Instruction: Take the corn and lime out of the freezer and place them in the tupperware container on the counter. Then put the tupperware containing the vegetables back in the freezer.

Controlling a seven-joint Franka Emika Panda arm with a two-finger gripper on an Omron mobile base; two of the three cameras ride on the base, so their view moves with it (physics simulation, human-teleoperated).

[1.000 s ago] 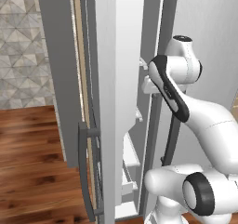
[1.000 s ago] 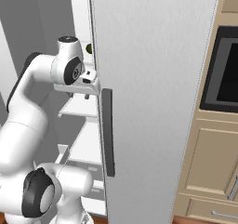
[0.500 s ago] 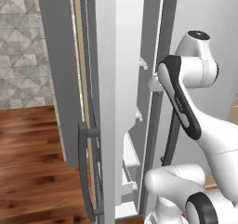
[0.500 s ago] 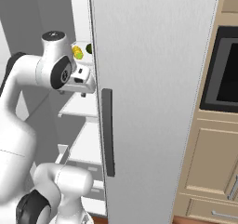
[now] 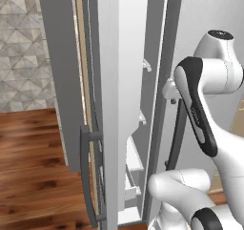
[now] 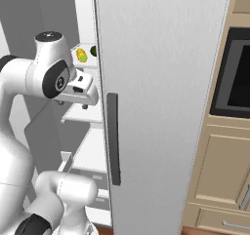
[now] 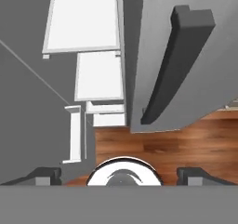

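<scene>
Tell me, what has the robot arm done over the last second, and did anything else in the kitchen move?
The arm swung to its right and up, out of the open freezer, so the corn and lime on the shelf show. Its hand spread its fingers wide and holds nothing. The freezer doors, corn and lime stayed put.

My arm [image 6: 46, 78] has swung up and back out of the freezer [image 6: 161, 83] over the last second, so my wrist no longer covers the shelf: the corn [image 6: 81, 55] and the lime [image 6: 93, 50] now show on it. My fingers [image 7: 42, 175] have spread wide apart, holding nothing
</scene>
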